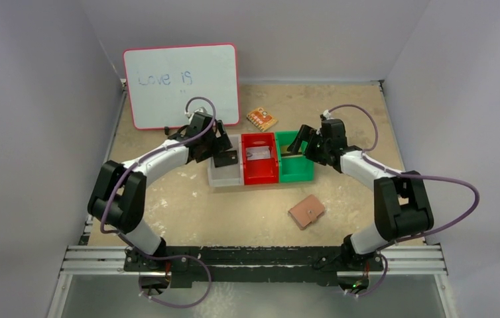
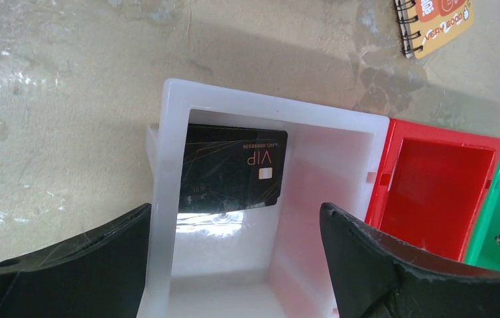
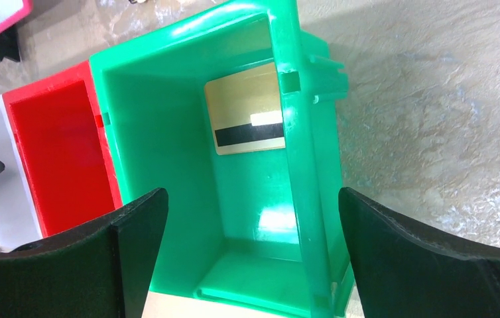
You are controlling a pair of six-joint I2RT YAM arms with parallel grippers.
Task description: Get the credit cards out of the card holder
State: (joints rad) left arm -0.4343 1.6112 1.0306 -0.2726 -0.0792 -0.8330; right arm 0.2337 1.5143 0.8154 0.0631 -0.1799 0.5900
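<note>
The card holder, a tan folded wallet, lies shut on the table in front of the bins, away from both arms. My left gripper hangs open over the white bin. A black VIP card lies inside that bin on its floor, free of the fingers. My right gripper stands open over the green bin, where a gold card with a black stripe rests loose. A pale grey card-like thing lies in the red bin.
The white, red and green bins stand side by side at mid-table. A whiteboard leans at the back left. An orange spiral notepad lies behind the bins. Grey walls enclose the table on three sides.
</note>
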